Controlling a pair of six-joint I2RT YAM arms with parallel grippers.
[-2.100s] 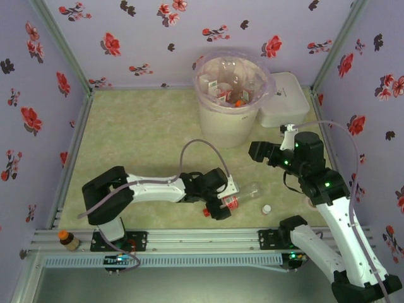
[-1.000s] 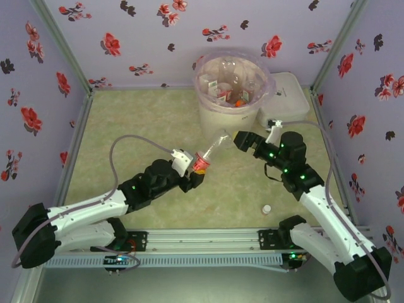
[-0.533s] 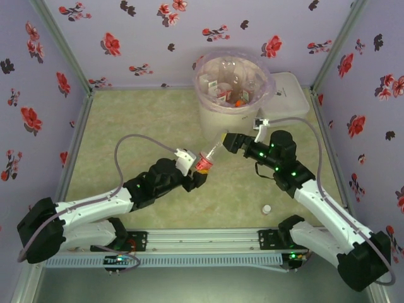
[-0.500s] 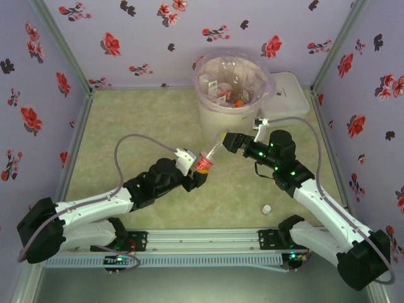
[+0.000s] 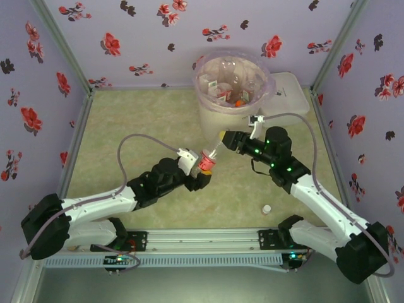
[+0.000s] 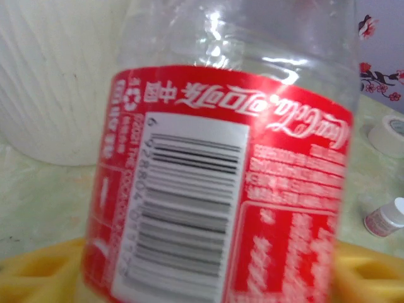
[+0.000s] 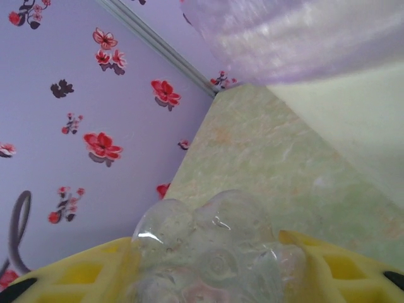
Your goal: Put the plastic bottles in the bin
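Plastic bottles already lie in the bin (image 5: 218,120): through its open top you can see several bottles (image 5: 230,88) heaped inside the pinkish bag, so a good part of the work looks done.

One bottle with the red label (image 5: 213,150) is in the air, just in front of the bin wall and below its rim. It is tilted, and its far end points up toward the bin. Your left end effector (image 5: 205,165) grips it at the label; in the left wrist view the yellow pads sit on both sides of the red band. Your right end effector (image 5: 224,136) is at the clear bottom end of the same bottle. In the right wrist view its yellow fingers (image 7: 328,268) stand on both sides of that end and seem to touch it, but I cannot tell if they press firmly or only enclose it.

I judge this as a handover between the two arms, not yet a drop, because the bottle is not over the opening.

What is left, as far as you can see: this bottle and a small white-capped item (image 5: 267,208) on the desk (image 5: 145,126) near the right arm, too small to name with certainty.
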